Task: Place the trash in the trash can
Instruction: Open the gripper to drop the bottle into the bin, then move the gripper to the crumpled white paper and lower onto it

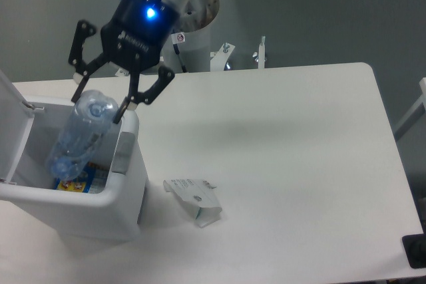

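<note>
Your slim clear plastic bottle [78, 139] hangs tilted, cap end down, inside the open white rectangular plastic bin [126, 184], its base clamped between the black two-finger gripper [98, 105]. The bottle shows no label. A colourful packet [70, 183] shows partly beneath it. The angular grey-white cardboard carton piece [194, 200] lies on the white table [299, 164], at the bin's 3 o'clock.

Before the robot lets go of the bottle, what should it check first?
1. Bottle above the trash can opening: ok, its lower end points inside.
2. Gripper gripping the bottle: ok, fingers on both sides of its top.
3. Lid out of the way: ok, swung open at the left.
4. Room inside: ok, only a colourful wrapper at the bottom.
5. Cardboard carton piece binned: not ok, it lies on the table.
</note>
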`<state>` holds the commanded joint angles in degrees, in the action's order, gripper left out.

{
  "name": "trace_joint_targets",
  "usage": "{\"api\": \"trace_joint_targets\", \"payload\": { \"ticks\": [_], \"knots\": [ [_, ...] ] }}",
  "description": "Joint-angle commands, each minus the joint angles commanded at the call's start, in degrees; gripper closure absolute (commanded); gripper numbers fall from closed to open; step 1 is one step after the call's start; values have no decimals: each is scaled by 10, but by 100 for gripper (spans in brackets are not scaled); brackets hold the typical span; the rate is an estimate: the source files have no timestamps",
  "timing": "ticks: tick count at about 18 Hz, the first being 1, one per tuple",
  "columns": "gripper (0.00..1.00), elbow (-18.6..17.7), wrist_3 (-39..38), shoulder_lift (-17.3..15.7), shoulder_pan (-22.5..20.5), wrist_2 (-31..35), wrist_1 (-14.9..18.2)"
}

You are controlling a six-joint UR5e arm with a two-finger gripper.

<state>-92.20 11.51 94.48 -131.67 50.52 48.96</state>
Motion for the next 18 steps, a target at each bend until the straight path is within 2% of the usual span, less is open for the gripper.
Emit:
{"api": "trace_joint_targets", "payload": {
  "ticks": [2,4,10,15,18],
  "knots": [
    [26,1,1,10,7,21,0],
    [0,3,3,15,9,34,-1],
    [0,24,4,22,3,36,3],
    [0,65,4,63,-62,39,4],
    [0,66,7,100,-92,41,4]
  ]
}}
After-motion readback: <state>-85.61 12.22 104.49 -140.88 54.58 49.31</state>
